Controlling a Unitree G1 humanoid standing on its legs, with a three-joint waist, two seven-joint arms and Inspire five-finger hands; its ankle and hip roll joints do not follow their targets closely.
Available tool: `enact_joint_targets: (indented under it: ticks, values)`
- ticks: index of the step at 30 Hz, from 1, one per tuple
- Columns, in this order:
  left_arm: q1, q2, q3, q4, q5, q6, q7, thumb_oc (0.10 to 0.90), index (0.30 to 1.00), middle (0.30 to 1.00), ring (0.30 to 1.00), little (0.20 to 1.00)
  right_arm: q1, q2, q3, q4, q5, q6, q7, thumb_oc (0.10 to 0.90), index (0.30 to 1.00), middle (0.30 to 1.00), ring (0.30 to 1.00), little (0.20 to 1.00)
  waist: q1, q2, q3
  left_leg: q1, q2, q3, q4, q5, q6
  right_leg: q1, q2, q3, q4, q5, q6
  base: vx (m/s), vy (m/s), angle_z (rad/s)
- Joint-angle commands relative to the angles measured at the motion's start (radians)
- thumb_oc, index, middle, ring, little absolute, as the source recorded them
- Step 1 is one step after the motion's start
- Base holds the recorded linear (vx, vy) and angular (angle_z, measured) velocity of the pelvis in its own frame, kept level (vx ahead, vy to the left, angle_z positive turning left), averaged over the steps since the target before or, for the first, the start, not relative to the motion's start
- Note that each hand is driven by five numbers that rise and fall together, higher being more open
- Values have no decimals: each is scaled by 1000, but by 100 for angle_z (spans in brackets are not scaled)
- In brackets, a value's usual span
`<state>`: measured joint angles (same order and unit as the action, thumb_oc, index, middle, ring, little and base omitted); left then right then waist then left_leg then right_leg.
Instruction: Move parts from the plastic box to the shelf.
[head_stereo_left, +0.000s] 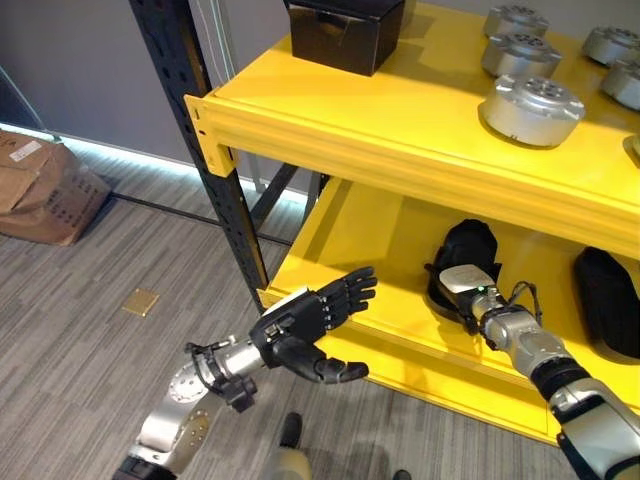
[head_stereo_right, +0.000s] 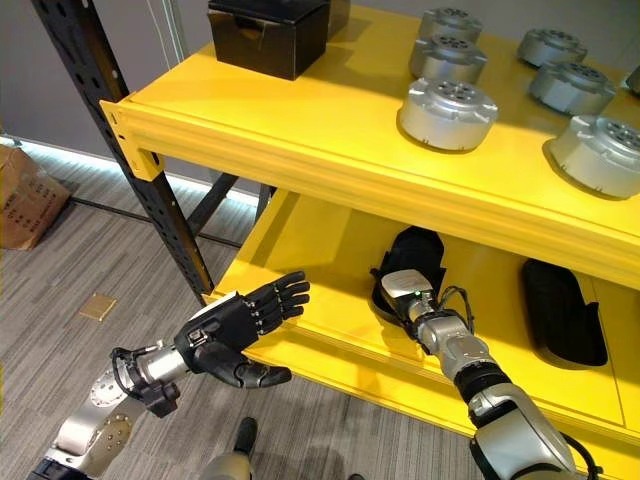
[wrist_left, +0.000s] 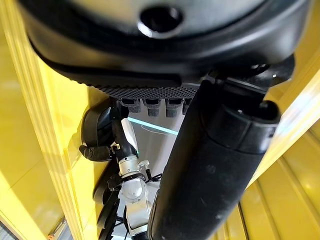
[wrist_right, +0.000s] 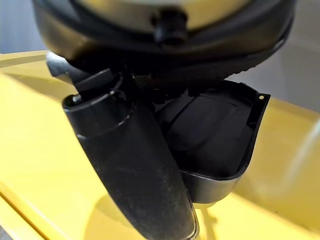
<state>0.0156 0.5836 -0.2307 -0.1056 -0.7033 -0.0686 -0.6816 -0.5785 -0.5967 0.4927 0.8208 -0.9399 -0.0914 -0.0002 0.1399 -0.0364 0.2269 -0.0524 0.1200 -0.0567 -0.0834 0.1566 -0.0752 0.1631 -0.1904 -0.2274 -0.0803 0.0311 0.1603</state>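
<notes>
Black part (head_stereo_right: 412, 258) lies on the lower board of the yellow shelf (head_stereo_right: 300, 150), with the right hand (head_stereo_right: 405, 290) on it. The right wrist view shows what the eye views don't: the thumb (wrist_right: 130, 165) lying along the part's curved black shell (wrist_right: 215, 135); the fingers are hidden behind it, so I cannot tell whether they grip. Left hand (head_stereo_left: 310, 315) hangs in the air in front of the shelf's lower front edge, fingers straight and spread, holding nothing. The left wrist view also catches the right arm reaching in to the part. A second black part (head_stereo_right: 562, 315) lies further right on the same board, well apart. Silver round parts (head_stereo_right: 448, 112) sit on the shelf's upper board, a black box (head_stereo_right: 268, 35) at its left end. A cardboard box (head_stereo_left: 40, 190) sits on the floor left of the shelf.
</notes>
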Motion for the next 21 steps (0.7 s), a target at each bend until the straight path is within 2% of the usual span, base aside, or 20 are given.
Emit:
enact_joint_targets:
  ticks: [1,10,21]
  values:
    - [-106,-17,60,-111,-93,-81,-12,900,1000,1000,1000,1000,89,-139,45,114,-41,96,13,900,1000,1000,1000,1000,-19,29,30,40,54,70,38,-98,5,-57,-19,53,119,-65,-26,0,0,0]
    - [-102,-12,55,-110,-102,-87,-15,900,1000,1000,1000,1000,89,-142,48,118,-59,96,-30,900,1000,1000,1000,1000,-18,31,25,41,55,71,37,-99,5,-57,-20,52,119,-66,-25,0,0,0]
    - [-98,-13,57,-113,-103,-85,-16,900,1000,1000,1000,1000,92,-144,45,96,-63,102,-35,900,1000,1000,1000,1000,-21,29,22,42,55,74,38,-101,5,-56,-20,55,119,-67,-25,0,0,0]
